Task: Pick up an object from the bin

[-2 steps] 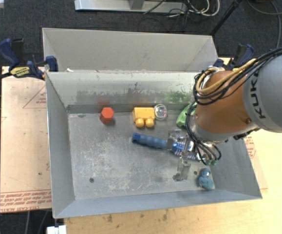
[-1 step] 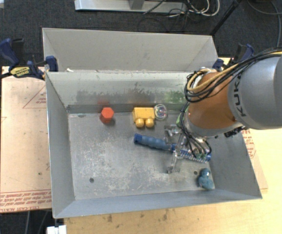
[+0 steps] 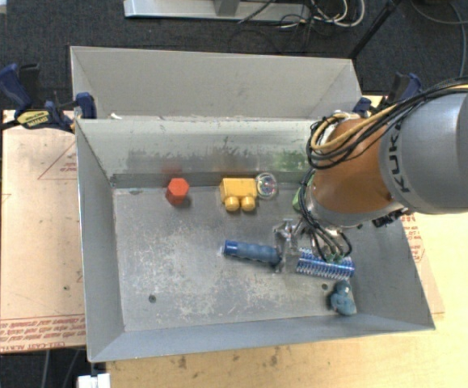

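— Grey bin (image 3: 161, 285) floor: what do we see under the gripper (image 3: 284, 247)?
— We see a blue handled tool (image 3: 248, 252) lying mid-floor, its right end at the gripper; we cannot tell whether the claw is apart or together.
— Around it?
— To its right a blue comb (image 3: 324, 267), with a blue-grey lump (image 3: 343, 301) nearer the front. By the back wall lie a yellow toy (image 3: 238, 189), a clear ball (image 3: 266, 186) and a red block (image 3: 178, 190). From the right the arm (image 3: 436, 152) bends down.

Dark carpet covers the floor (image 3: 40, 31), with cables (image 3: 332, 2) beside a grey stand base (image 3: 209, 5)
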